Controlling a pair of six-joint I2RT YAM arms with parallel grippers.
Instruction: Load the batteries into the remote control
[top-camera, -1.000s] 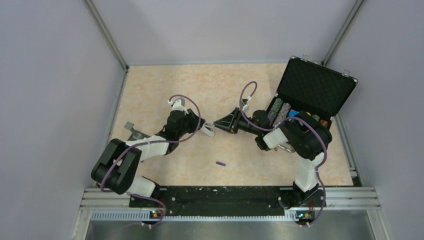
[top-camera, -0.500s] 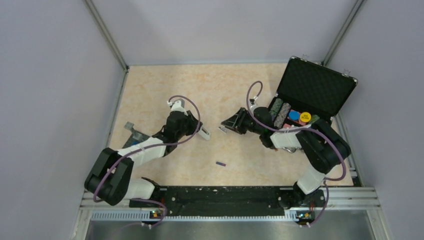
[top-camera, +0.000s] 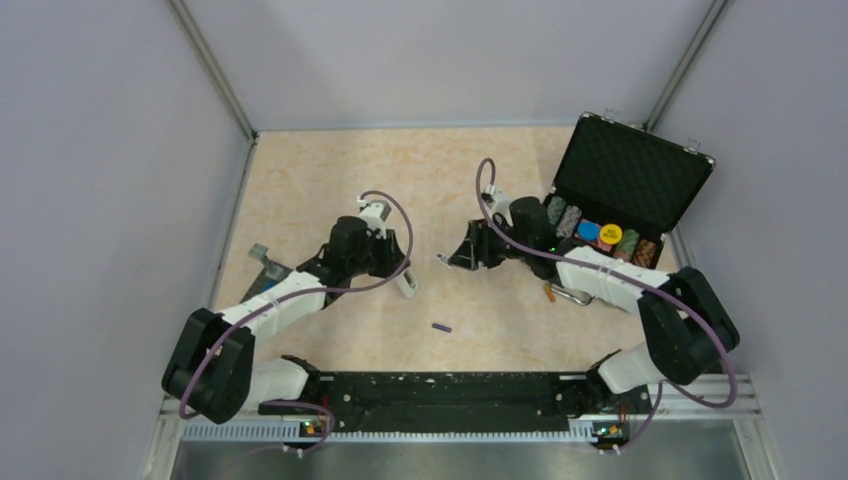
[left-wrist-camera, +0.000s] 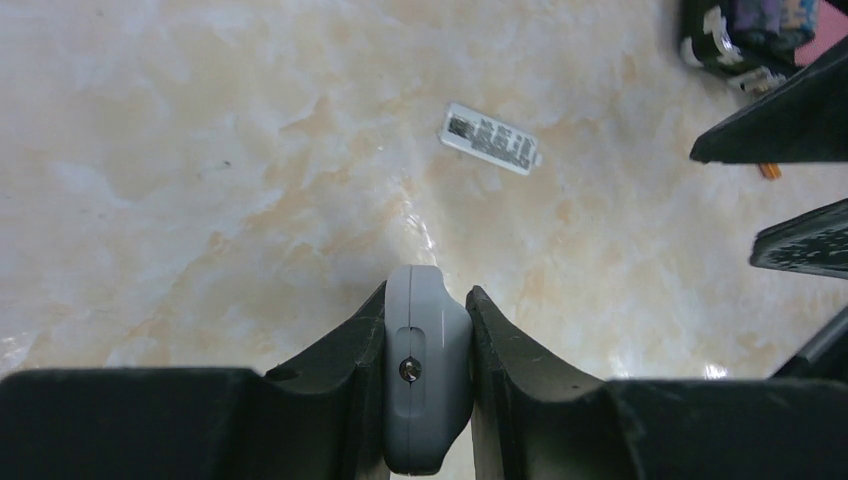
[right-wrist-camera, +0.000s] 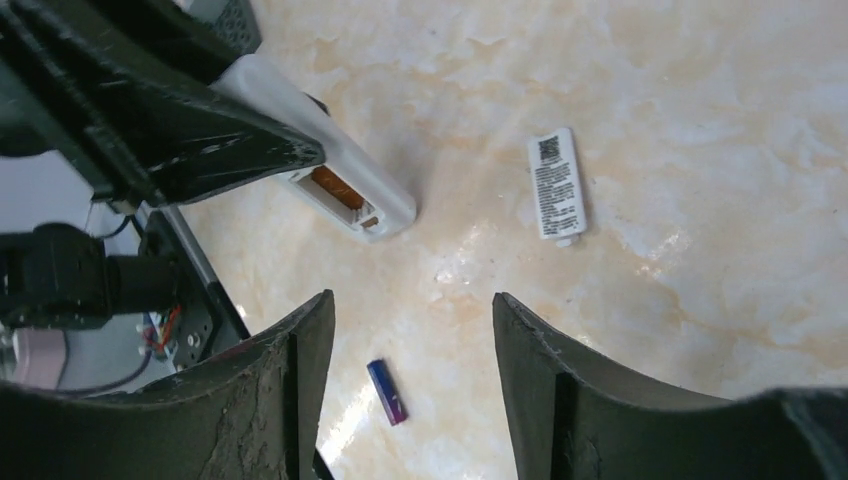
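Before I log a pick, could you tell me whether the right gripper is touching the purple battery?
Apart: the top view shows a clear gap between the right gripper and the battery.

We list: left arm (top-camera: 280, 297) and right arm (top-camera: 605, 280), black joints, white link shells; purple cables (top-camera: 407, 228) looped alongside; matte black wedge fingers (right-wrist-camera: 250, 400), scuffed.
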